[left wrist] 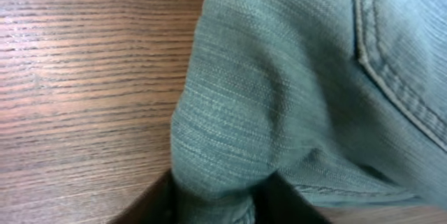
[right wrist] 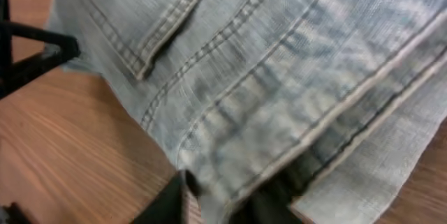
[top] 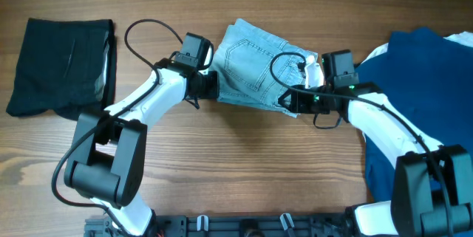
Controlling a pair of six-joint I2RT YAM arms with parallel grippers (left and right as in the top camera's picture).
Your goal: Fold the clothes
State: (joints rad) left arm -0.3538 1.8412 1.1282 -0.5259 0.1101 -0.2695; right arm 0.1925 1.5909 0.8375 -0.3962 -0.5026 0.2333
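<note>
Folded light-blue denim jeans point(top: 255, 63) lie mid-way along the brown wooden table point(top: 244, 170), gripped from both sides.
The left gripper point(top: 213, 86) pinches their left fold and the right gripper point(top: 290, 104) pinches the near-right hem, probably so the bundle stays square for the next fold. A rumpled navy garment point(top: 414, 67) crowds the right arm. A folded black garment point(top: 63, 63) lies well to the left, and a white garment point(top: 462, 39) peeks out at far right.

- Your table point(top: 244, 163) is brown wood grain.
- Far left: a black garment point(top: 63, 67).
- Middle: jeans point(top: 251, 63).
- Right: a navy garment point(top: 421, 74), with a white one point(top: 462, 39) at its edge.
</note>
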